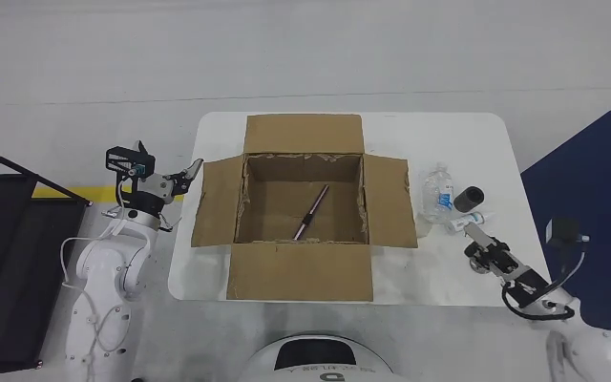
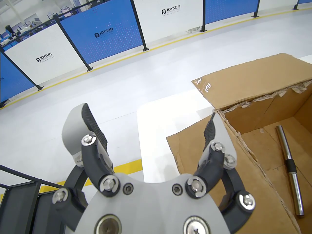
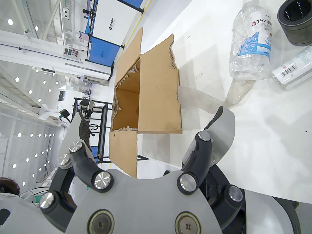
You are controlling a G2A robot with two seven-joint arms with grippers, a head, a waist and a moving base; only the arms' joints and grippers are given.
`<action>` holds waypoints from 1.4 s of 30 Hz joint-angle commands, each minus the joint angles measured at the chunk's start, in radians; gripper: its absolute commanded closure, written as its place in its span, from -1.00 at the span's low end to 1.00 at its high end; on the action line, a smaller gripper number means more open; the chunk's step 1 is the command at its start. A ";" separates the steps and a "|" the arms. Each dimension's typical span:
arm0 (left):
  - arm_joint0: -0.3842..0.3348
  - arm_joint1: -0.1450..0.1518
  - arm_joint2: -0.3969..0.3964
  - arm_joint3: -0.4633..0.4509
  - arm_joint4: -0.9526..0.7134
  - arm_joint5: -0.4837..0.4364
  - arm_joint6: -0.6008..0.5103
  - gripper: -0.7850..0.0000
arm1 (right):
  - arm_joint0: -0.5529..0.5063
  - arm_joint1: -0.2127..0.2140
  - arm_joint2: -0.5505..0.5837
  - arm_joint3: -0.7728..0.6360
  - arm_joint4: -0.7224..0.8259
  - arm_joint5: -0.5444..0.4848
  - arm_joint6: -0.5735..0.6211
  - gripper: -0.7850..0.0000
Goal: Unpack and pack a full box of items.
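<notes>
Tabletop [image 1: 439,277] w/ box [image 2: 256,81]; rod [image 2: 284,142] inside looks stiff, slick: I'd pinch its dark band [image 2: 291,165]. Left gripper [image 2: 148,110], right gripper [image 3: 151,115] spread.

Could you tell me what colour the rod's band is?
Black band; left wrist view shows it best.

A white table [image 1: 449,277] with rounded corners stands on a pale grey floor [image 1: 286,48]. Near the left side of the table there is a black rack [image 1: 24,277], and a yellow line [image 1: 52,191] runs on the floor by it. Off the right side of the table is a dark blue screen [image 1: 573,181]. Farther away, a fence of blue panels [image 2: 97,32] and white panels [image 2: 168,10] on black posts [image 2: 137,18] borders the floor. A yellow stripe [image 2: 117,61] follows its foot.
</notes>
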 commanded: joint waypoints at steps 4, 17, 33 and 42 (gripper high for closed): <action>0.000 0.000 0.000 0.000 0.000 0.000 0.000 -1.00 | -0.018 0.004 -0.017 0.010 -0.269 -0.002 -0.044 -1.00; 0.000 0.000 0.000 0.000 0.000 0.000 0.000 -1.00 | 0.083 0.025 -0.080 0.171 -0.724 0.231 -0.025 -0.71; 0.000 0.000 0.000 0.000 0.000 0.000 0.000 -1.00 | 0.221 0.028 -0.184 0.285 -0.970 0.497 0.039 0.03; 0.000 0.000 0.000 0.000 0.000 0.000 0.000 -1.00 | 0.261 0.030 -0.214 0.321 -1.043 0.532 0.068 0.07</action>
